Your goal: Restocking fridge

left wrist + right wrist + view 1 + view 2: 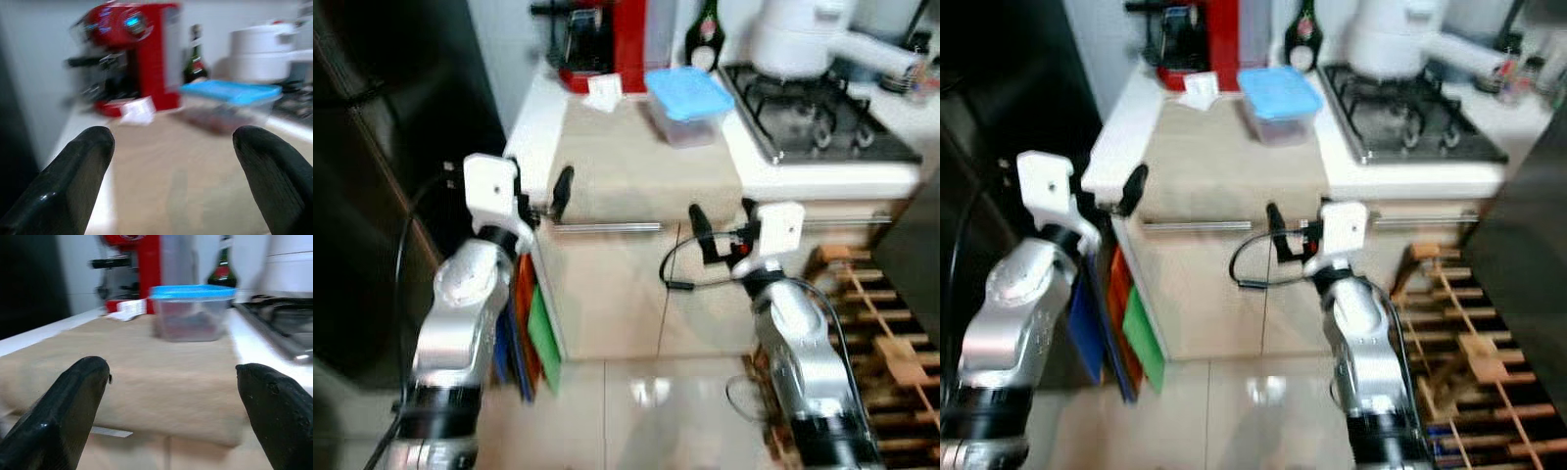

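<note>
**In front of the counter, both claws open, box still on top**

Down low, the floor (636,411) is glossy pale tile with a light glare on it. Both silver arms come up from the bottom of the head view, elbows bent, white wrist blocks at the top. The left gripper (558,196) sits just at the near left corner of the counter, and its wrist cam shows the two rounded black fingers (78,176) spread wide with nothing between them. The right gripper (700,233) hangs lower, in front of the counter and just above the level of its edge, fingers (68,406) also wide apart and empty. A black cable loops off that wrist.

A thin metal handle bar (607,227) runs along the cabinet front between the two grippers. Coloured flat boards (533,333) stand in the gap to the left, next to the dark fridge (382,147). A wooden slatted rack (881,333) is off to the right.

The countertop (626,166) is matte beige, with bare room between its front edge and the clear plastic container (687,106), a squarish box with a blue lid, sitting well back from both grippers. Behind it are a red coffee machine (597,44), a crumpled white paper (604,93), and a dark bottle (705,39). A white pot (798,39) sits on the gas hob (822,117) on the right.
</note>
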`<state>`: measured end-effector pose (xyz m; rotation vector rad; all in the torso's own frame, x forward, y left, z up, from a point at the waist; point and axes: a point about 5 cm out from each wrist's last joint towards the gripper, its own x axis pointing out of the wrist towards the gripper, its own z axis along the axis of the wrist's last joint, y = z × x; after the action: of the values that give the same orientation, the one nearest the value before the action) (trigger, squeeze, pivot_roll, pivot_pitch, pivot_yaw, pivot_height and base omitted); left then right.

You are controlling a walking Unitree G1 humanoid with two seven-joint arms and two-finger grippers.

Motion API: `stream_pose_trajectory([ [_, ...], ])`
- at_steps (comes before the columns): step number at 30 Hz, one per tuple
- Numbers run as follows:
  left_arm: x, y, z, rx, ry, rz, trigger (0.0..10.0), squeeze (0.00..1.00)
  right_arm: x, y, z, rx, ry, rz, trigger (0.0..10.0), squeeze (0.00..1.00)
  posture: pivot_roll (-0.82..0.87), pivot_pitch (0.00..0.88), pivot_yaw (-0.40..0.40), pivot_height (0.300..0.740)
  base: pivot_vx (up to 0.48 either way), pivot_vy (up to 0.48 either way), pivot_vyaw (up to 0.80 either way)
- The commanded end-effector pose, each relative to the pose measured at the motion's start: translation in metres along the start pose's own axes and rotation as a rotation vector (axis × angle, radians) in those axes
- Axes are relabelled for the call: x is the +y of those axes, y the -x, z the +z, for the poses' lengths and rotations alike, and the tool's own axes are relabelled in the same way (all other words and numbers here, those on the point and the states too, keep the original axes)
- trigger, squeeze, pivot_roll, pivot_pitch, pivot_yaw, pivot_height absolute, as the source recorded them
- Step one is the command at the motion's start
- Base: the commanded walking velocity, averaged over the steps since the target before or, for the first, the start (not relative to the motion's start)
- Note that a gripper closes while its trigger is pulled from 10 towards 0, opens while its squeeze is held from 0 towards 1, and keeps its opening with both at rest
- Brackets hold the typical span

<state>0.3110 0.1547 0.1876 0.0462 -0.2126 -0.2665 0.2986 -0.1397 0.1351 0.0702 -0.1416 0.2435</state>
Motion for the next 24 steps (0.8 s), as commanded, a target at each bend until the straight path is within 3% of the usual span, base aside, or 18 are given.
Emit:
stream_pose_trajectory([
  [1, -0.015, -0.009, 0.013, -0.047, -0.019, -0.075, 10.0, 0.0, -0.008, 0.004, 0.005, -0.031, 0.018, -0.027, 10.0, 0.0, -0.1, 0.0, 0.053, 0.74, 0.48, 0.0, 0.0],
  [6, -0.013, -0.014, 0.022, -0.079, -0.022, -0.078, 10.0, 0.0, -0.008, 0.006, 0.006, -0.042, 0.028, -0.037, 10.0, 0.0, -0.1, 0.0, 0.057, 0.74, 0.48, 0.0, 0.0],
  [11, -0.001, -0.03, 0.041, -0.119, 0.071, -0.016, 10.0, 0.0, -0.007, 0.003, 0.018, -0.095, 0.059, -0.045, 10.0, 0.0, -0.11, 0.0, 0.058, 0.74, 0.26, 0.0, 0.0],
  [15, -0.007, -0.05, 0.052, -0.099, 0.271, -0.024, 10.0, 0.0, -0.005, -0.002, 0.04, -0.181, 0.095, -0.054, 10.0, 0.0, -0.1, 0.0, 0.05, 0.74, 0.0, 0.0, 0.0],
  [17, -0.009, -0.053, 0.052, -0.086, 0.298, -0.03, 10.0, 0.0, -0.005, -0.003, 0.044, -0.194, 0.099, -0.056, 10.0, 0.0, -0.1, 0.0, 0.05, 0.74, 0.0, 0.0, 0.0],
  [18, -0.017, -0.065, 0.048, -0.029, 0.387, -0.063, 10.0, 0.0, -0.006, -0.004, 0.055, -0.233, 0.106, -0.081, 10.0, 0.0, -0.11, 0.0, 0.054, 0.74, 0.0, 0.0, 0.0],
  [24, -0.032, -0.092, 0.025, 0.177, 0.642, -0.02, 10.0, 0.0, -0.015, -0.002, 0.081, -0.32, 0.138, -0.17, 10.0, 0.0, -0.15, 0.0, 0.083, 0.74, 0.0, 0.0, 0.0],
])
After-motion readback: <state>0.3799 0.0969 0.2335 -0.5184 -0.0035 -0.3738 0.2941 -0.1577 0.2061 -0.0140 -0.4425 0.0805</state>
